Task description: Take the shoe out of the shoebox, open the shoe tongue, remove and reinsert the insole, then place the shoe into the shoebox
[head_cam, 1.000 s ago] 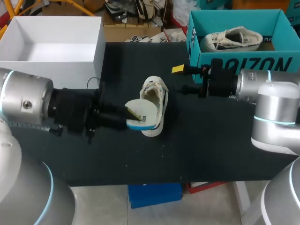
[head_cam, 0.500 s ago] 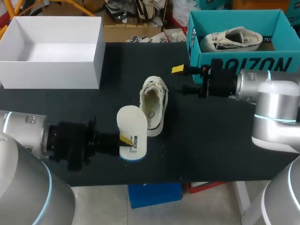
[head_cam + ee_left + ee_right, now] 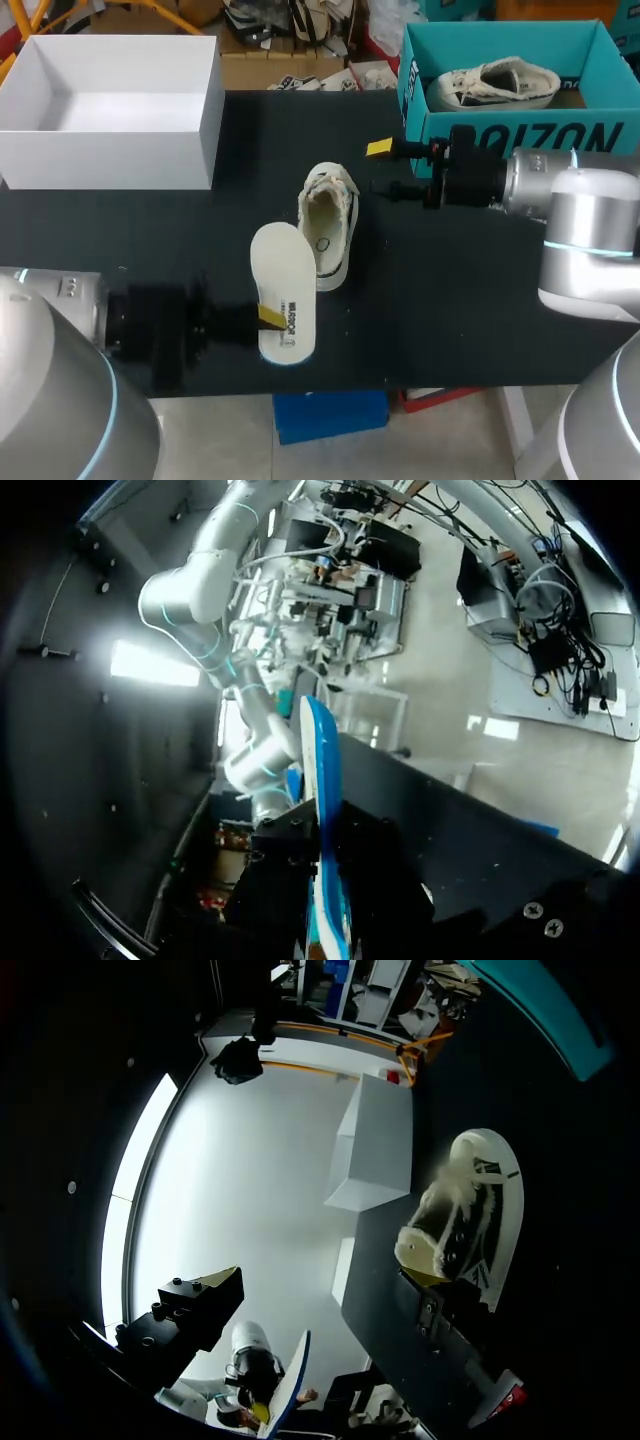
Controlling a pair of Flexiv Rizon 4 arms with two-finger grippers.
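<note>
Item 1, insole (image 3: 283,300): white, held at one end in the closed left end effector (image 3: 268,317), near the front edge of the worktop (image 3: 450,300) and just beside the shoe; in the left wrist view it stands edge-on between the fingers (image 3: 325,860). Item 2, shoe (image 3: 330,238): white, opening upward, mid-worktop, with the right end effector (image 3: 384,168) just beside it, fingers apart and holding nothing. Item 3, containers: teal shoebox (image 3: 510,135) at the far right corner with a second shoe (image 3: 495,85) inside, and white box (image 3: 110,150) at the far left corner.
</note>
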